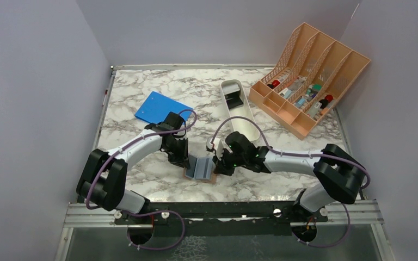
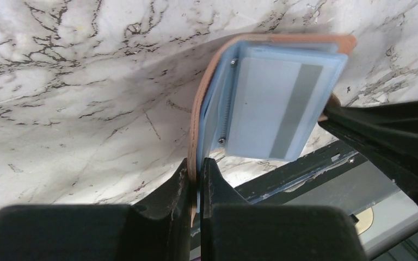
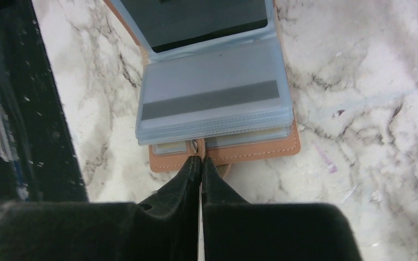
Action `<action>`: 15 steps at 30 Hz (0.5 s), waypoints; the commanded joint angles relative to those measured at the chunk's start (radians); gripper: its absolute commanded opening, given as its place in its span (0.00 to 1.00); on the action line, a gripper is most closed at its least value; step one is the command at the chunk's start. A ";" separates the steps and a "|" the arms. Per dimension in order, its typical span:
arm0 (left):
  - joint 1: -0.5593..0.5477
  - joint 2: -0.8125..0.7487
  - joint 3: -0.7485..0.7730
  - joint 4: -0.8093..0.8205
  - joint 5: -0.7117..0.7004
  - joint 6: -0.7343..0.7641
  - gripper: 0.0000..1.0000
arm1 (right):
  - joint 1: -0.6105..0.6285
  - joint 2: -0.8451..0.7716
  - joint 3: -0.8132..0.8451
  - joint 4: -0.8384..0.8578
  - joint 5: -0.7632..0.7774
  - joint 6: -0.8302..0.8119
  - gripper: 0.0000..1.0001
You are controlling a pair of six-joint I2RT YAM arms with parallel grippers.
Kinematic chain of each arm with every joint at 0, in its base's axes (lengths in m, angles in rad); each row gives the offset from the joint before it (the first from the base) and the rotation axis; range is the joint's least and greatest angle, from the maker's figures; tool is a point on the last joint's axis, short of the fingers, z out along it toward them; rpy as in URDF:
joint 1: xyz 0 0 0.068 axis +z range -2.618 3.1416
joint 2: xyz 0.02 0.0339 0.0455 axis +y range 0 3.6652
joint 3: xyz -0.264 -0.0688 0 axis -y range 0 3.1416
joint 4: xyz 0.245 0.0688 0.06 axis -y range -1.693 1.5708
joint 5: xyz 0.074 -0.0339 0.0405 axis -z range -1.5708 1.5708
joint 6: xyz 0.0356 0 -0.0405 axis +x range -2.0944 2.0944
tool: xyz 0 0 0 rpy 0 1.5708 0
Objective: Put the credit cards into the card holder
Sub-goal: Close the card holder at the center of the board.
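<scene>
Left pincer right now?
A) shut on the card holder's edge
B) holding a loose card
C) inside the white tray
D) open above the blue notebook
A: in the left wrist view the left pincer is closed on the brown cover edge of the open card holder.

A white marble-patterned table carries a blue notebook left of centre, a long white tray at upper centre, a peach lattice organiser at upper right, and an open brown card holder at lower centre
</scene>
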 commanded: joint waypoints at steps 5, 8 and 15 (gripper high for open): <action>0.025 0.025 0.011 0.020 -0.091 0.009 0.03 | 0.008 -0.126 -0.139 0.200 -0.060 0.049 0.01; 0.025 0.032 0.019 0.022 -0.087 0.005 0.03 | 0.008 -0.124 -0.167 0.272 -0.092 0.063 0.01; 0.025 -0.012 0.017 0.075 0.055 -0.024 0.21 | 0.007 -0.057 -0.183 0.398 -0.183 0.073 0.01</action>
